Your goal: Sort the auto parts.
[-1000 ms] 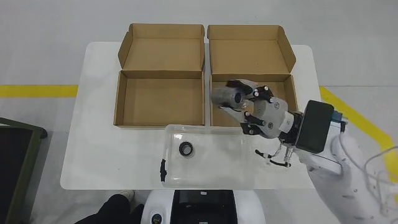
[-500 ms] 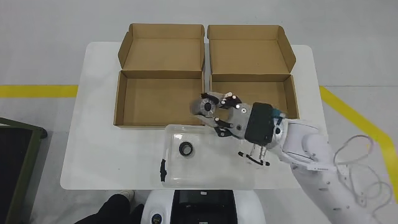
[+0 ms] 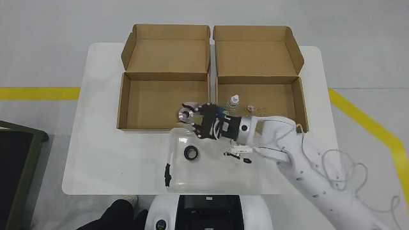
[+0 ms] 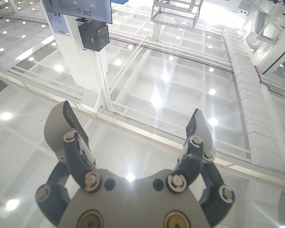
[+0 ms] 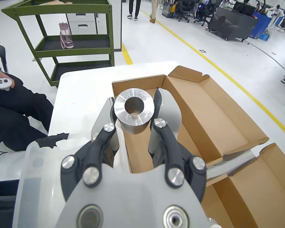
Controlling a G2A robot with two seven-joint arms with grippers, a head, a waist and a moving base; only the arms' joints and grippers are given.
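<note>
Right gripper (image 5: 134,106) is clamping a metal sleeve (image 5: 133,124), hovering over the left box's (image 3: 160,105) near right corner, well above its rim. Delivery is underway; next I am expecting a lowering and release inside the walls. Left gripper (image 4: 131,119) is gaping open, holding nothing. One ring (image 3: 191,153) is waiting in the tray (image 3: 211,179).

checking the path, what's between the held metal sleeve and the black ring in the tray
Top view: the left box's front wall and the clear tray's far rim cross that stretch.

Left box (image 3: 153,102) beside right box (image 3: 275,96), tray (image 3: 211,172) in front.
</note>
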